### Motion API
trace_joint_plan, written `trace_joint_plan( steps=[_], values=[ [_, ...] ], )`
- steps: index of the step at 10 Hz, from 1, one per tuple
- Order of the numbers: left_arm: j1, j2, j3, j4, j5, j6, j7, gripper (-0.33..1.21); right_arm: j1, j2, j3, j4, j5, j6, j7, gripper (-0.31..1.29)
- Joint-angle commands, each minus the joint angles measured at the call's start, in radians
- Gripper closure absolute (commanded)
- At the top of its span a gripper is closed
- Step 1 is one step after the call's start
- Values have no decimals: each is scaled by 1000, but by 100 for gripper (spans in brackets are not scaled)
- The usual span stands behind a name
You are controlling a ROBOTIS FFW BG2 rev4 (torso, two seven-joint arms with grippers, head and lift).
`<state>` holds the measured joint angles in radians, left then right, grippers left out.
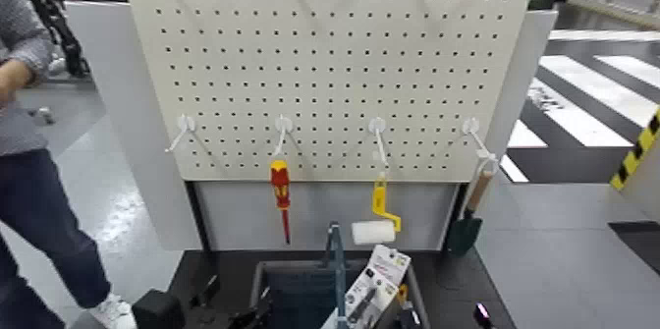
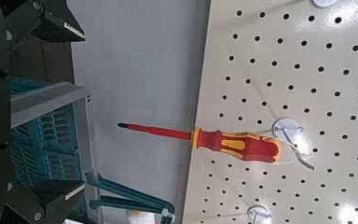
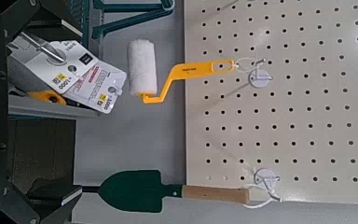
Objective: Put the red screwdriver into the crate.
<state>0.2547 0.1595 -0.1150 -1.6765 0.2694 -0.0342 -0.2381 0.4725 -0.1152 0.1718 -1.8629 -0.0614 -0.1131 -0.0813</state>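
The red screwdriver (image 1: pixel 281 195) hangs shaft-down from a white hook on the pegboard (image 1: pixel 324 58), second hook from the left. It also shows in the left wrist view (image 2: pixel 205 142), some way beyond my left gripper (image 2: pixel 37 112), which is open and empty. The crate (image 1: pixel 263 289) stands below the board at the bottom of the head view, holding packaged items (image 1: pixel 378 279); its bluish ribbed wall shows in the left wrist view (image 2: pixel 37 140). My right gripper (image 3: pixel 28 107) is open and empty, facing the right side of the board.
A yellow-handled white paint roller (image 1: pixel 376 223) and a wooden-handled green trowel (image 1: pixel 469 217) hang on the hooks to the right. The crate's teal handle (image 1: pixel 335 254) stands up over it. A person (image 1: pixel 29 156) stands at the left.
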Motion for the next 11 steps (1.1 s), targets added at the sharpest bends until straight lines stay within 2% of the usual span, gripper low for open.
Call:
trace_joint_plan(
  steps=[1, 3, 6, 7, 9, 11],
  values=[
    [-3, -5, 0, -3, -16, -1, 0, 18, 0, 2, 2, 2, 0, -5, 0, 14],
    [-2, -6, 5, -22, -65, -10, 0, 18, 0, 0, 2, 2, 0, -3, 0, 14],
    [-8, -11, 24, -26, -70, -9, -4, 18, 0, 2, 2, 2, 0, -7, 0, 15],
    [-25, -14, 40, -23, -70, 14, -33, 18, 0, 2, 2, 2, 0, -7, 0, 15],
    [-81, 3, 46, -17, -68, 65, -106, 18, 0, 2, 2, 2, 0, -7, 0, 14],
    [-175, 35, 32, 14, -50, 108, -198, 18, 0, 2, 5, 2, 0, -3, 0, 14]
  ],
)
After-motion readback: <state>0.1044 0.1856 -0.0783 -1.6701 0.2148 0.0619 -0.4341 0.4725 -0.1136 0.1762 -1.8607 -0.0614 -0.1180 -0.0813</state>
